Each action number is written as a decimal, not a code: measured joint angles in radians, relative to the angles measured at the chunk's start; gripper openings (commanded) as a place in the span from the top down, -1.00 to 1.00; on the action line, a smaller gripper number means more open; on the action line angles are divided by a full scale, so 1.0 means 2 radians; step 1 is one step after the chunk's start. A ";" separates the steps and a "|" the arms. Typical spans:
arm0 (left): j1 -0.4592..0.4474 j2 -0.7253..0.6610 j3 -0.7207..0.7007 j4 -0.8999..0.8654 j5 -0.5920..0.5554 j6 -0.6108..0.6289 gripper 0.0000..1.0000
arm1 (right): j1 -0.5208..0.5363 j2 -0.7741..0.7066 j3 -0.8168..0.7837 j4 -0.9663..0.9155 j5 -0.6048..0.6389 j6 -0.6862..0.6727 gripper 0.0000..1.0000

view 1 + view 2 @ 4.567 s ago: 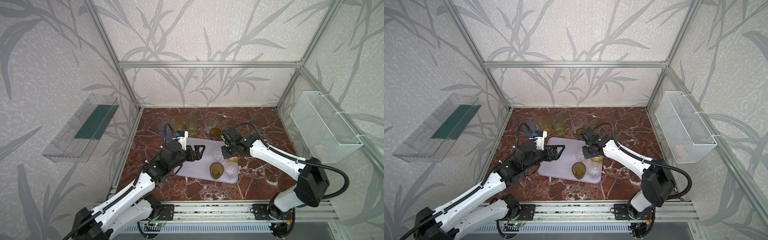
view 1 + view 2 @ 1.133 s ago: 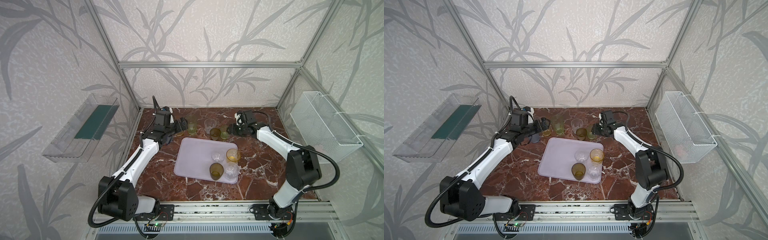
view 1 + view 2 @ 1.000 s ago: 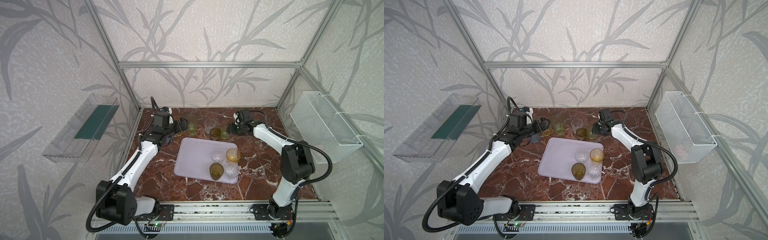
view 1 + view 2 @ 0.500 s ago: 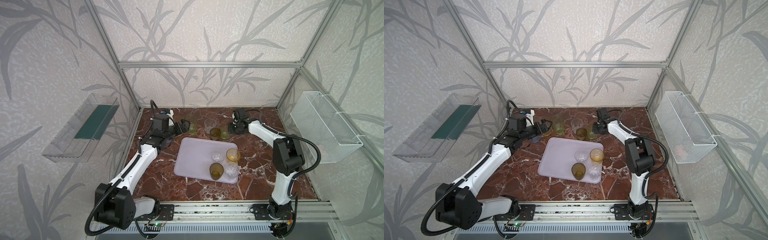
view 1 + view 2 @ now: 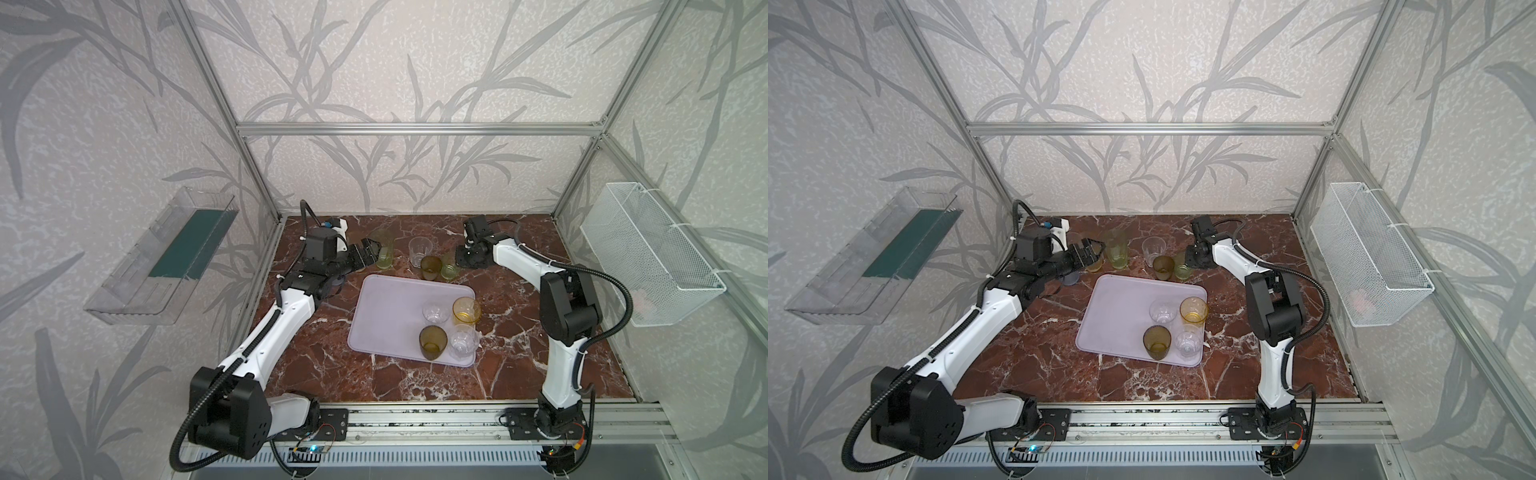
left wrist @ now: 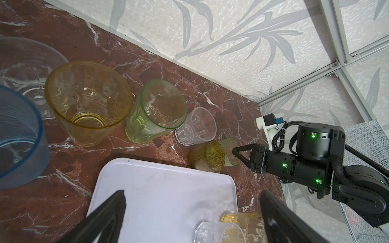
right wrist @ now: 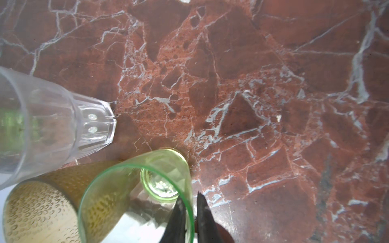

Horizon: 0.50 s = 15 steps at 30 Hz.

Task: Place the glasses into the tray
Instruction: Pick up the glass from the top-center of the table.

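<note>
Short green glass [image 7: 134, 178], amber glass [image 7: 42, 210] just beside, clear glass [image 7: 52, 126] near.

Pale lavender tray [image 5: 386, 307] is being carried flat by the surface [image 5: 519, 332]. Four short glasses are being kept upright at its right end: clear glass [image 5: 435, 312], yellow glass [image 5: 466, 311], dark amber glass [image 5: 432, 341], second clear glass [image 5: 464, 341]. Behind the tray, upright on the surface, a row is being formed by short green glass [image 5: 449, 267], just beside it another dark amber glass [image 5: 430, 267], third clear glass [image 5: 418, 250], tall pale-green glass [image 5: 385, 254], tall yellow glass [image 6: 88, 103], tall grey-blue glass [image 6: 19, 136], fourth clear glass [image 6: 25, 69].
</note>
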State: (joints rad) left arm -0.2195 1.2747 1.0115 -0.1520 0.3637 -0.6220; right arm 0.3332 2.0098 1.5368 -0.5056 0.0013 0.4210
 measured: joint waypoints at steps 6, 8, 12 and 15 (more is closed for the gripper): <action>0.000 0.000 -0.002 0.003 0.002 0.000 -0.95 | -0.006 -0.001 0.000 -0.002 0.013 -0.002 1.00; 0.000 0.000 -0.002 0.002 0.002 0.000 -0.95 | -0.010 -0.002 0.000 -0.004 0.015 -0.002 1.00; 0.000 -0.001 -0.002 0.000 -0.002 0.001 -0.95 | -0.015 -0.015 -0.007 -0.008 0.023 -0.005 1.00; 0.000 -0.004 -0.002 -0.001 -0.002 0.000 -0.95 | -0.020 -0.039 -0.026 -0.007 0.024 -0.005 1.00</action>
State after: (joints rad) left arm -0.2195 1.2671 1.0080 -0.1547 0.3599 -0.6212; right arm 0.2935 1.9324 1.4845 -0.5201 0.0494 0.4103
